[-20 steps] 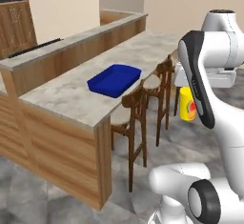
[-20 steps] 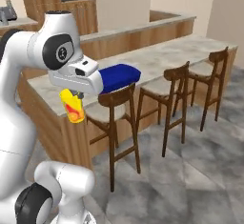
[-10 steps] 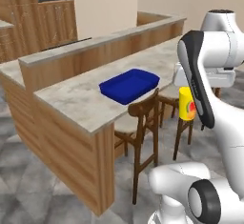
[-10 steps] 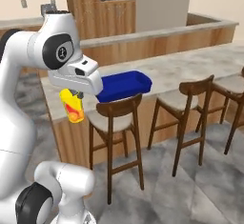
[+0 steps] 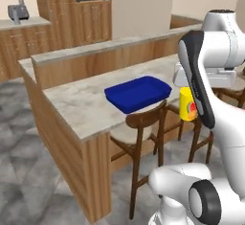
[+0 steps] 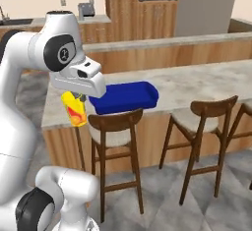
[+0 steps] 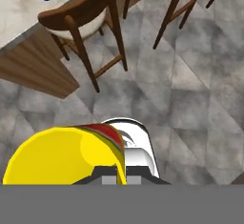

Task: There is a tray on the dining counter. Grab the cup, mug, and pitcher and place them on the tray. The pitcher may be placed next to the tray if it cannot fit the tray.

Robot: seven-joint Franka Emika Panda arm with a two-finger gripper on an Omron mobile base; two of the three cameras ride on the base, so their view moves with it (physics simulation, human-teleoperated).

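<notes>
Already the end effector [image 6: 74, 99] was clenched on the cup [image 6: 74, 110], carried upright at mid-left of the right base view, off the desk [image 6: 197, 85]; the tray [image 6: 125, 97] lay right of it, long axis along the desk.

The cup [image 6: 74, 110] hangs under the hand, above the floor [image 7: 190, 66]. Ahead of it a stool [image 6: 114, 127] stands against the dining counter [image 6: 206, 80], with the tray [image 6: 125, 97] on top beyond.

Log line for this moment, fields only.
phase: carrying | gripper: shut on cup | cup: off counter, beside stool | tray: empty on dining counter
</notes>
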